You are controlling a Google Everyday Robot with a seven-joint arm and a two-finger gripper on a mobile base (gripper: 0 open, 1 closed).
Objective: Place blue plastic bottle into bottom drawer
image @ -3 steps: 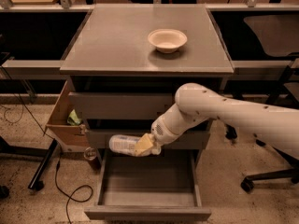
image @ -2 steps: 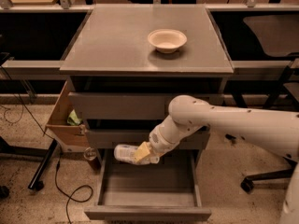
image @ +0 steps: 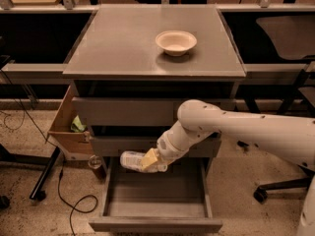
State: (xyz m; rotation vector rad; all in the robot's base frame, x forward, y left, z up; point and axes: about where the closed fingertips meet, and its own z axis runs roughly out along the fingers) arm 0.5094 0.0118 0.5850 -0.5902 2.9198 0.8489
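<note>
The blue plastic bottle (image: 134, 161) is clear with a pale label and lies on its side in my gripper (image: 150, 161), which is shut on it. The bottle hangs over the back left part of the open bottom drawer (image: 156, 200), just below the front of the middle drawer. My white arm reaches in from the right. The bottom drawer is pulled out, and the grey interior I can see holds nothing.
A cream bowl (image: 175, 42) sits on the grey cabinet top (image: 123, 48). A cardboard box (image: 68, 127) stands left of the cabinet, with a small jar (image: 95, 164) and a cable on the floor. An office chair base (image: 280, 186) is at the right.
My gripper has carried the bottle lower and a little to the right, from beside the middle drawer front down over the open bottom drawer.
</note>
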